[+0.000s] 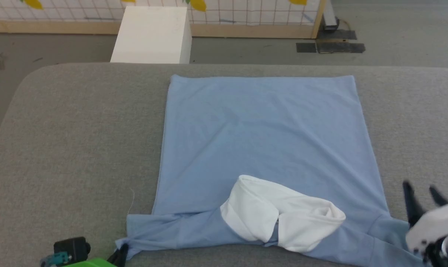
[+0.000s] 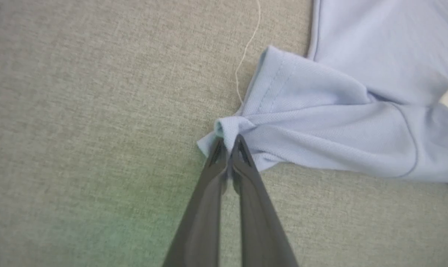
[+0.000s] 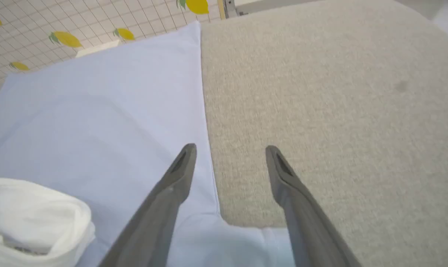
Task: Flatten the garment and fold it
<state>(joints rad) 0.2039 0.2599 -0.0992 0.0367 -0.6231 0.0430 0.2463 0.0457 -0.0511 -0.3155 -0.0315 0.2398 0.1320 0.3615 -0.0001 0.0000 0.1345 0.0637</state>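
The light-blue garment (image 1: 261,133) lies spread flat on the grey table, its body reaching toward the far edge and its white collar part (image 1: 279,213) bunched near the front. My left gripper (image 2: 228,142) is shut on the tip of the garment's left sleeve (image 2: 320,126), which it pinches into a small fold at the table's front left (image 1: 122,252). My right gripper (image 3: 229,150) is open, hovering above the garment's right side edge, over the right sleeve (image 3: 246,241); it sits at the lower right (image 1: 424,193) in the head view.
The grey fabric-covered table (image 1: 72,148) has bare room left and right of the garment. A loose white thread (image 2: 248,48) lies by the left sleeve. Beyond the table stand a white box (image 1: 153,33) and a lemon-patterned grid wall (image 1: 246,11).
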